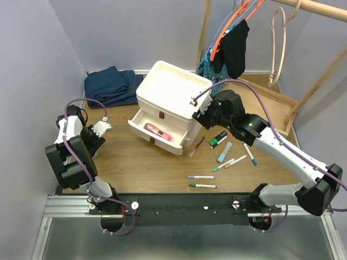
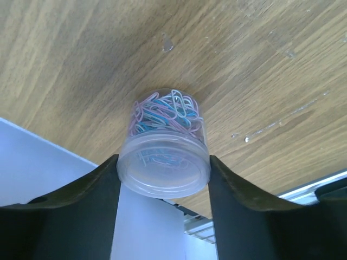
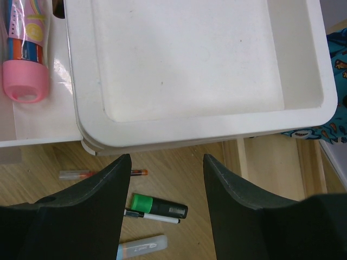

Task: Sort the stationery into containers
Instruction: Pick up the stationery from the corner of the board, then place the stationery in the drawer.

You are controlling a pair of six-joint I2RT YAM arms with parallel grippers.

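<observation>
Clear plastic tub of pastel paper clips sits pinched between my left gripper fingers, pads touching both sides of it, lifted over the wooden table near the left edge. So I'm mid-carry on that arm, I'd say: picked up, not yet delivered. Next it needs a swing right toward the white plastic two-drawer stack, whose bottom drawer stands pulled out with a pink-capped glue stick already inside. The tub looks round and slick, lid end facing the camera, clips in pink, blue and white packed inside; a light squeeze could let it slip, I reckon.

My right gripper hangs above the stack's tray-like top, fingers spread wide with nothing between them. On the table beyond: a black marker with green cap, a red pen, and slim white markers scattered to the right, all unsorted.
</observation>
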